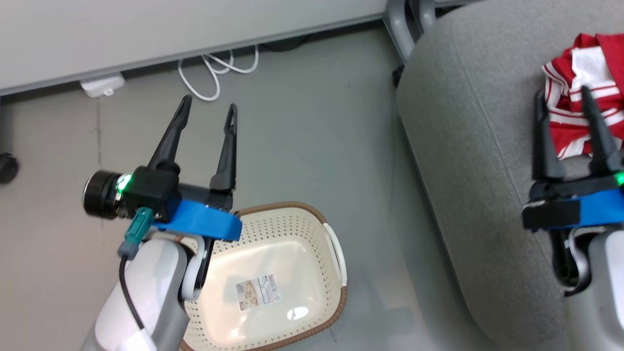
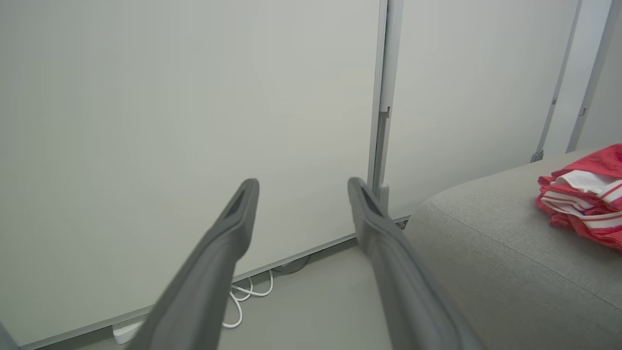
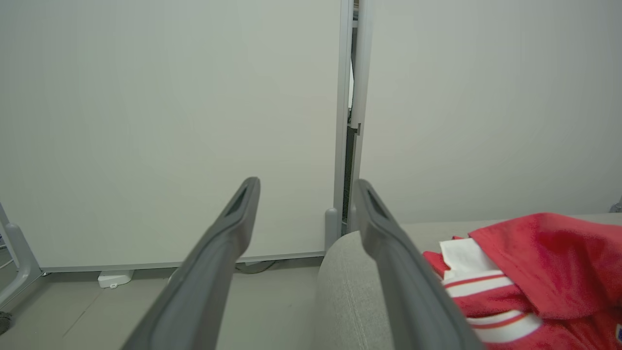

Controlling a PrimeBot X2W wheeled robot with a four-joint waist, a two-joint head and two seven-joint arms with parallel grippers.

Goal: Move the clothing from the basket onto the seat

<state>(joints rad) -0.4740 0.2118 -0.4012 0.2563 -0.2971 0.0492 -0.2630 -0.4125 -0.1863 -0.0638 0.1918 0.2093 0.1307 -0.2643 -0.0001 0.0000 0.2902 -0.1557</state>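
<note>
Both grippers are spread wide and nothing is held in either. The clothing [image 1: 592,63] is seen bunched on the seat [image 1: 463,122], just beyond the right gripper [image 1: 561,93] and to its outer side. In the head view the fingertips overlap the clothing's near edge, but whether contact is made cannot be told. The basket [image 1: 287,204] lies below and behind the left gripper [image 1: 209,105], with its bare floor and a label [image 1: 257,291] exposed, so the transfer is judged not yet done. The jersey fabric is expected to be light, limp and slightly slick. Should repositioning be needed, a raised fold or the thicker striped trim is best pinched, since flat cloth would slip between the fingers.
</note>
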